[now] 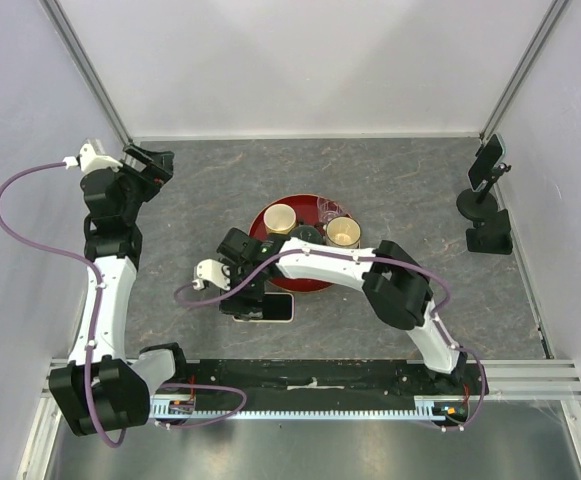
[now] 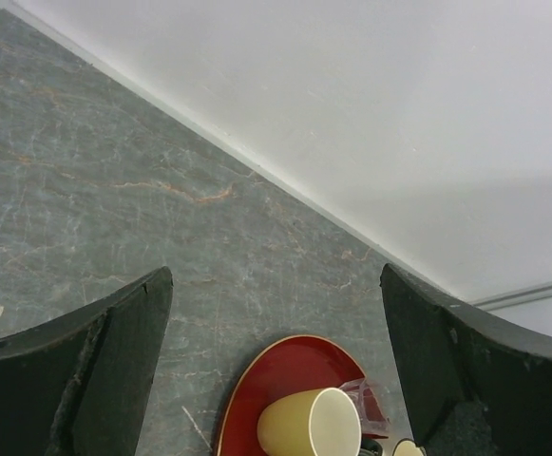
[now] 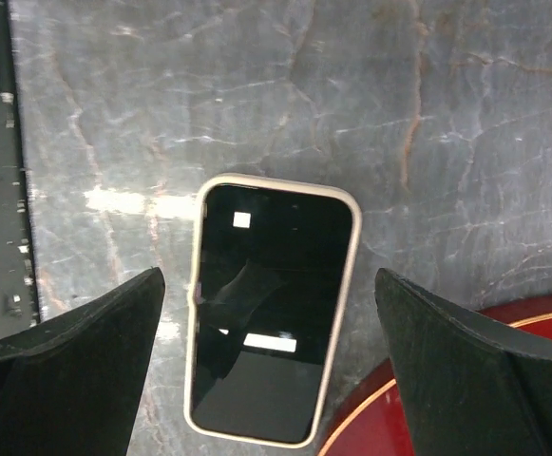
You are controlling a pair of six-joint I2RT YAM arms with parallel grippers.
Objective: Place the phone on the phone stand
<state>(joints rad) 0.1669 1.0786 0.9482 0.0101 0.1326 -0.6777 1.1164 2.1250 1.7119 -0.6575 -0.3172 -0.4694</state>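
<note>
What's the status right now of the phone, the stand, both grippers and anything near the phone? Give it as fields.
phone: flat on the table, screen up, close beside the red tray
phone stand: upright at the table's right edge, far from the phone
right gripper: open, above the phone, not gripping
left gripper: open, empty, at the table's far left
task: phone not yet on stand

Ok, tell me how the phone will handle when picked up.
The phone looks rigid and flat, so it likely won't flex. Lying flush on the table, its thin edges probably give the open right gripper little to catch. Its glossy front may be slippery.
</note>
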